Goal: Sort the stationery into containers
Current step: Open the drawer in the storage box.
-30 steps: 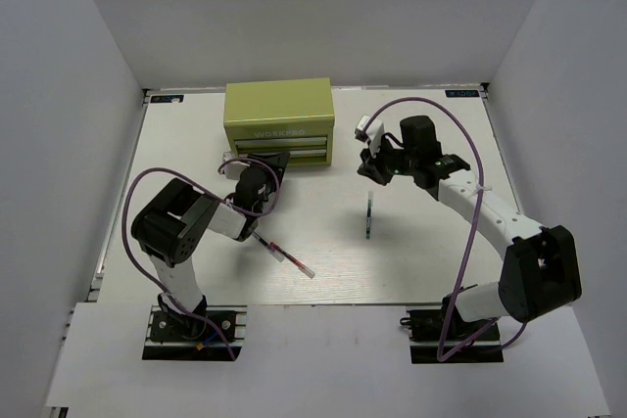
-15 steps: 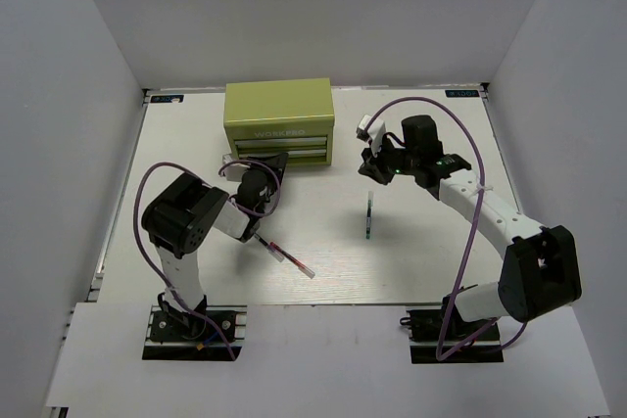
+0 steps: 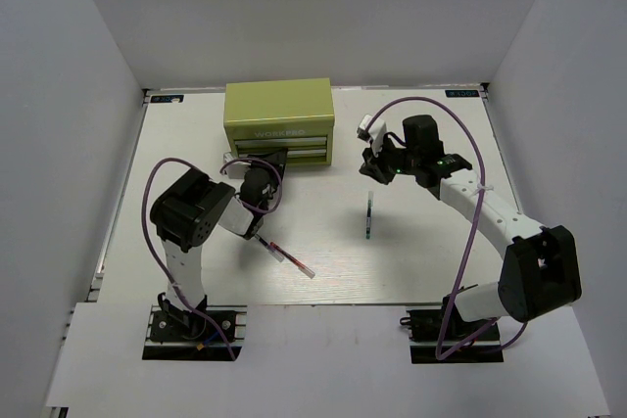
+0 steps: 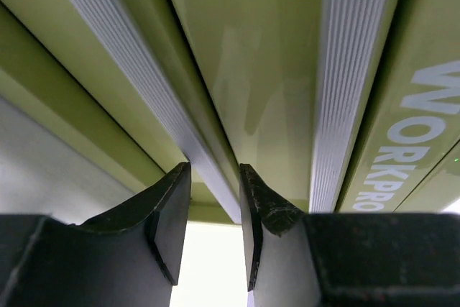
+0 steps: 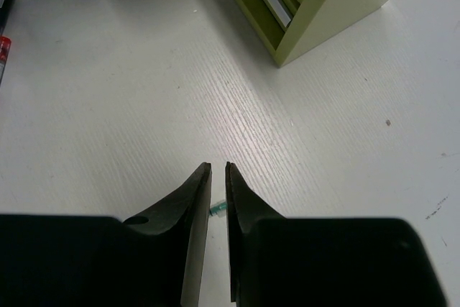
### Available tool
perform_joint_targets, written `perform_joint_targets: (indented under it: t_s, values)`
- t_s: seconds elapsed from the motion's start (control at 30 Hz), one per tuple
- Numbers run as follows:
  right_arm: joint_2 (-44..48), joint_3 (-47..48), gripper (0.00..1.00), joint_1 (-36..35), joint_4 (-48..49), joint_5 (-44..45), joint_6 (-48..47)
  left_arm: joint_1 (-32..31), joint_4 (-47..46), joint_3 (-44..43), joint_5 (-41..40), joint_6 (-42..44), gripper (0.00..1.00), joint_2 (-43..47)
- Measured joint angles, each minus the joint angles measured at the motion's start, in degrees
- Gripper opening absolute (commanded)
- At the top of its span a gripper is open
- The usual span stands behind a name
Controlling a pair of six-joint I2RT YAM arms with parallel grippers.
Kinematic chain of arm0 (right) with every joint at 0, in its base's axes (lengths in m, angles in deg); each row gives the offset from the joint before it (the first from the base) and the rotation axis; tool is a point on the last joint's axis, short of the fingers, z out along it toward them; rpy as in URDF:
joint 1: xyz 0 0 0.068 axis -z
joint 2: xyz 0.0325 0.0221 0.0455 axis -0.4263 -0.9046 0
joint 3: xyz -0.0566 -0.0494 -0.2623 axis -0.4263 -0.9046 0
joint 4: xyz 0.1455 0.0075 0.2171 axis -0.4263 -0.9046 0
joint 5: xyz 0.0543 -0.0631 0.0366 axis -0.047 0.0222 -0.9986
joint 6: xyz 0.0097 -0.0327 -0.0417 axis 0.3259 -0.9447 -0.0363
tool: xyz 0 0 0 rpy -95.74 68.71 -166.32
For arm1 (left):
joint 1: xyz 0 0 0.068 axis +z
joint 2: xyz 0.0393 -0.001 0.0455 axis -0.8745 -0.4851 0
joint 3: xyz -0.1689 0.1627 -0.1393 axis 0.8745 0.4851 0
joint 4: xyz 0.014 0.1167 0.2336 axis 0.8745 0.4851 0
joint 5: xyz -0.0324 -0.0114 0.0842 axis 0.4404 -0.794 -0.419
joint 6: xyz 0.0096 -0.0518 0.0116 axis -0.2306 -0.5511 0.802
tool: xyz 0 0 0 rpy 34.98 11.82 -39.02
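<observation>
Your table (image 3: 411,261) carries the green chest (image 3: 279,115) at its far edge. Your left claw (image 4: 215,177) straddles a silver drawer handle (image 4: 136,70); whether it pinches, I cannot tell. Your right claw (image 5: 218,174) hangs empty, barely parted, above the green pen (image 3: 369,217). The red-white pen (image 3: 290,257) lies near your left arm.

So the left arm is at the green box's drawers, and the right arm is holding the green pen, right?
Not quite: the right gripper holds nothing. The top external view shows the green pen lying on the table near it. The left gripper is indeed at the green box's drawers.
</observation>
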Motion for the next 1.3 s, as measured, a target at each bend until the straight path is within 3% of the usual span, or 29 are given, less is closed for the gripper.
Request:
perform_joint_targets:
  t_s: [0.77, 0.87, 1.03, 1.13, 1.3]
  values:
    - [1.29, 0.0, 0.2, 0.46, -2.36, 0.44, -2.29, -0.04, -12.41, -2.75, -4.09, -3.69, 0.38, -9.55]
    - [1.29, 0.0, 0.21, 0.63, -3.04, 0.46, -2.49, -0.09, -13.09, -3.02, -4.46, -4.26, 0.34, -10.16]
    - [1.29, 0.0, 0.21, 0.66, -3.28, 0.46, -2.8, -0.37, -14.34, -3.06, -5.05, -6.19, 0.1, -10.91]
    - [1.29, 0.04, 0.21, 0.68, -3.39, 0.44, -2.97, -0.44, -14.75, -3.02, -5.22, -6.45, 0.04, -11.13]
    - [1.29, 0.09, 0.23, 0.68, -3.39, 0.39, -3.26, -0.5, -15.13, -2.34, -5.18, -6.84, 0.03, -11.15]
